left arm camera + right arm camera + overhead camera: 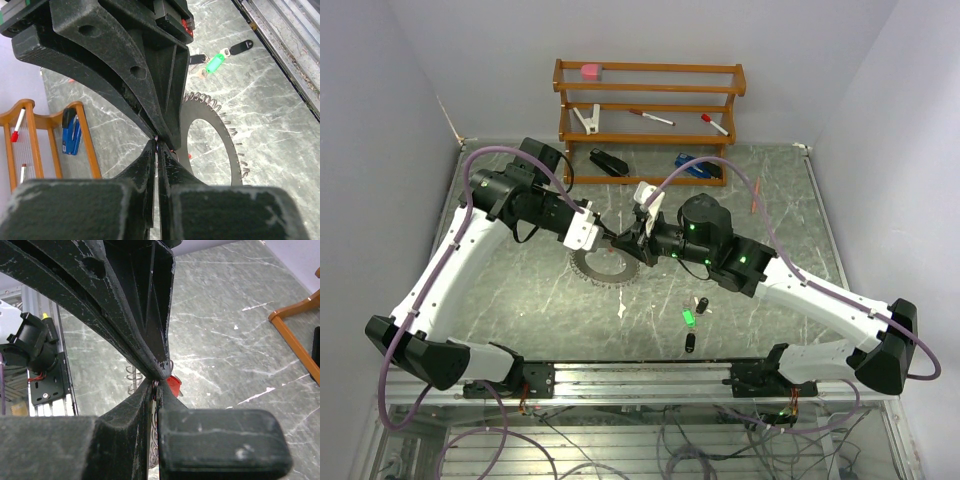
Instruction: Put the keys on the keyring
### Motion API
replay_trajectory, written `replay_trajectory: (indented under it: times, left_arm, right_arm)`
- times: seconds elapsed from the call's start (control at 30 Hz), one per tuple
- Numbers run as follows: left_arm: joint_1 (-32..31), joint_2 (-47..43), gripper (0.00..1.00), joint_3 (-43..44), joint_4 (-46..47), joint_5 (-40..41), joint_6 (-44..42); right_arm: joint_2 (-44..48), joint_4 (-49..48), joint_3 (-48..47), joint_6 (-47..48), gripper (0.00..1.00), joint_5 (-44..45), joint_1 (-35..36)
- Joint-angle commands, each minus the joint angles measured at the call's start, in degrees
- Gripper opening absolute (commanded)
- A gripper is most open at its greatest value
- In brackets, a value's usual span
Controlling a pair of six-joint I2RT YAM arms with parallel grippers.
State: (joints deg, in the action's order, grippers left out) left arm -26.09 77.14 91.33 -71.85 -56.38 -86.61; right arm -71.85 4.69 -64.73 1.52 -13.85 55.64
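Pincer left, pincer right: shut, tip to tip by keyring rim.

Keyring: large flat grey ring, rim bristling with small wire coils, held up at the pincer tips, well above the marbled tabletop. It sits just left of centre in the top view; its upper right arc is hidden.

Green key: bright plastic head, lying flat, lower right of the ring and apart from it.

Black key: just above the green one, close beside it.

Second black key: lower down, a little apart from the other two.

Red key: only a corner of the red head shows, mid-frame in the right wrist view. Pose unclear.
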Motion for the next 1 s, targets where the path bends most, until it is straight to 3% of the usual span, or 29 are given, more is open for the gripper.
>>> replay_trajectory:
  times: [0.0,0.2,0.3,0.6,0.97]
  left_arm:
    - [0.16,0.63,0.07,-0.55,-1.5,-0.12,-1.42]
    - [0.18,1.41,0.07,2.1,-2.34,2.67,-1.98]
    - [0.07,2.92,0.07,4.72,-7.3,4.03,-5.68]
    - [-0.02,4.75,0.07,7.94,-12.37,4.06,-9.65]
    - [-0.36,5.03,0.07,8.98,-13.22,3.75,-10.09]
  right_arm:
    - [0.92,-2.01,-2.35,0.18,0.0,-0.04,0.53]
    - [2.07,0.0,-2.21,-0.12,0.05,0.24,0.55]
    - [2.79,1.02,-2.16,-0.03,0.06,0.4,0.51]
    - [3.39,3.39,-2.6,0.06,0.2,-0.2,0.49]
    - [0.31,5.65,-4.31,1.49,0.17,-4.49,0.46]
